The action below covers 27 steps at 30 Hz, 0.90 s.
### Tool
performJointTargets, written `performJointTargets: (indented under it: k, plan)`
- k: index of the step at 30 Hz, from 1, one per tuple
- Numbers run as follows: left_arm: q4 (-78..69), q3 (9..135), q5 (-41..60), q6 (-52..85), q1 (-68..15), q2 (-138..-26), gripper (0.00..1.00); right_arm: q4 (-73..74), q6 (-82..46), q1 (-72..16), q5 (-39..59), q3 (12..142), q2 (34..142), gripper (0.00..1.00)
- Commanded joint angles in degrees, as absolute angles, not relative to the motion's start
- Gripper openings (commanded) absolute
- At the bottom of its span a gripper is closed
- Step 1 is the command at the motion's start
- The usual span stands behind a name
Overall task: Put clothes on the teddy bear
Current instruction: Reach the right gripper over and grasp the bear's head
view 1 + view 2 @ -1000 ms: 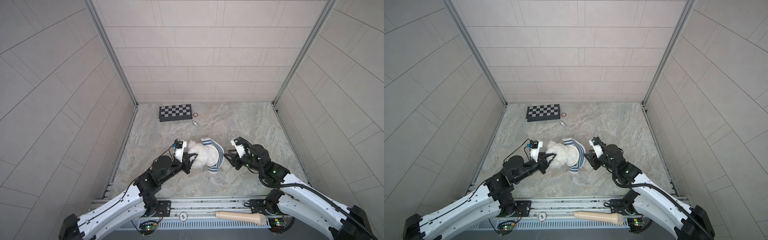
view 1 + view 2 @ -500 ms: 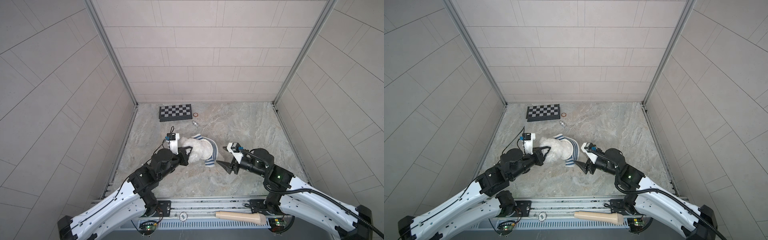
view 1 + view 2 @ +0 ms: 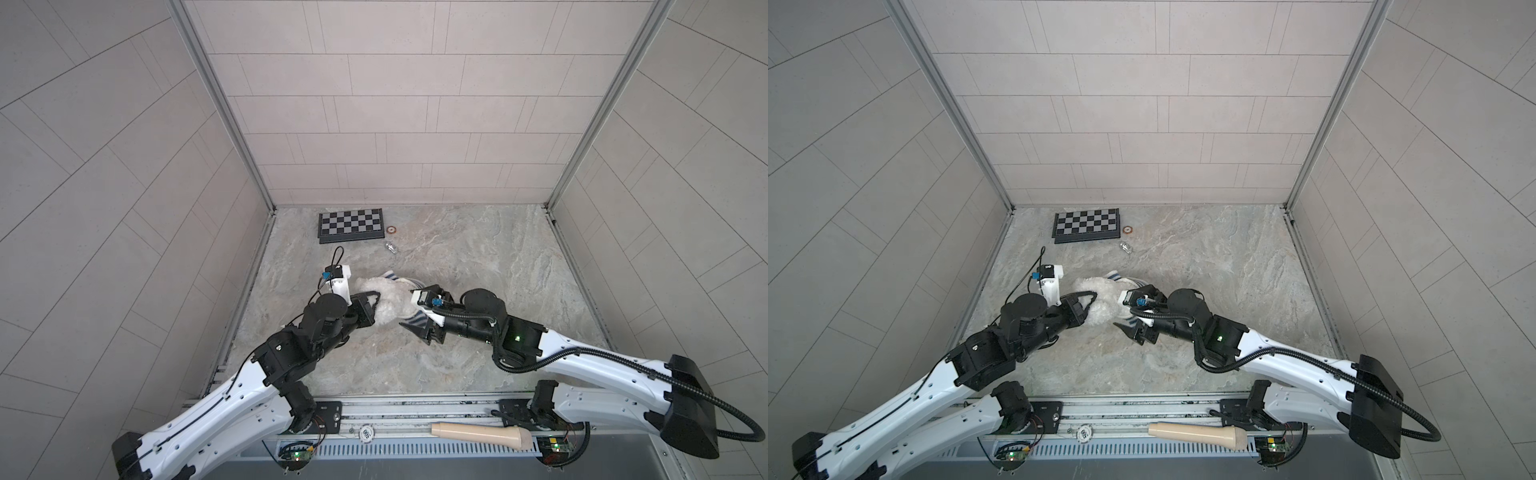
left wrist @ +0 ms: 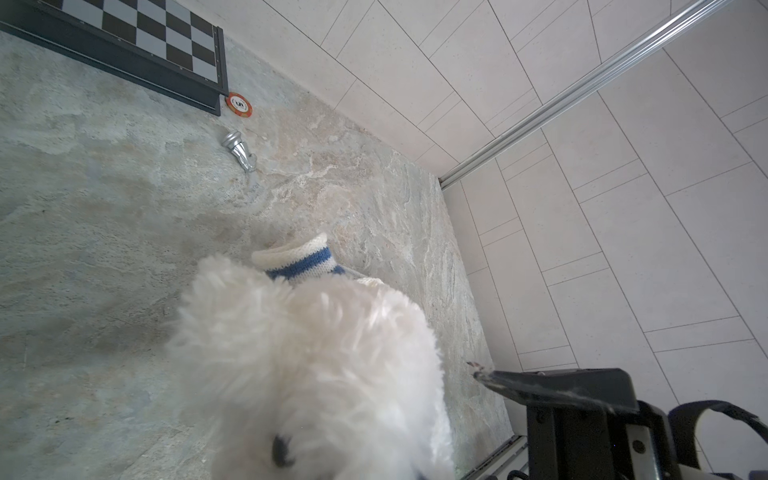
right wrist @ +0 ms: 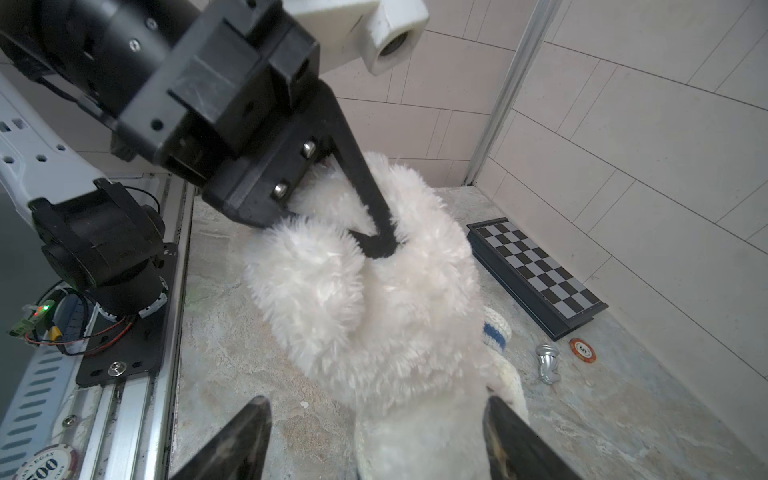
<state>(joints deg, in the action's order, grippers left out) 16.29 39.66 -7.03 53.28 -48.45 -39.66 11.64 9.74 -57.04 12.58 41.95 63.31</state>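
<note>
Marble tabletop (image 3: 478, 257): left pincer (image 5: 382, 245) clamped on the teddy bear (image 5: 374, 316), right pincer (image 5: 376, 415) open astride it.

Teddy bear (image 5: 374, 311) fluffy plush; sweater (image 4: 299, 264) knitted; tabletop (image 4: 104, 187) matt stone-look; chess piece (image 4: 239, 151) shiny metal.

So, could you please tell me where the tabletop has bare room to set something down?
The widest bare marble tabletop lies beyond the right arm, out to the right wall. A smaller strip runs between both arms and the front rail. Crowded: around the teddy bear mid-table, and the far-left corner with chessboard, poker chip and silver chess knight.
</note>
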Motion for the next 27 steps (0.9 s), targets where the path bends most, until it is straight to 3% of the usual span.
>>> performJointTargets:
  k: [1, 7, 15, 24, 27]
  plan:
    - [12.1, 40.9, -7.5, 56.4, -48.4, -39.4, 0.00, 14.9, 14.8, -58.6, 12.3, 43.7, 65.2, 0.81]
    - [10.0, 41.2, -5.9, 57.9, -48.4, -40.2, 0.00, 16.9, 18.5, -60.5, 8.3, 45.8, 70.0, 0.78]
    - [8.9, 40.2, -5.3, 59.4, -48.4, -39.8, 0.00, 18.0, 22.4, -61.2, 2.4, 48.5, 76.1, 0.63]
    - [7.0, 39.3, -4.6, 60.6, -48.4, -40.2, 0.00, 23.6, 23.7, -61.6, -2.4, 47.1, 78.2, 0.73]
    - [6.1, 39.1, -4.1, 60.9, -48.4, -40.6, 0.00, 25.2, 24.6, -61.6, -3.8, 46.8, 78.9, 0.59]
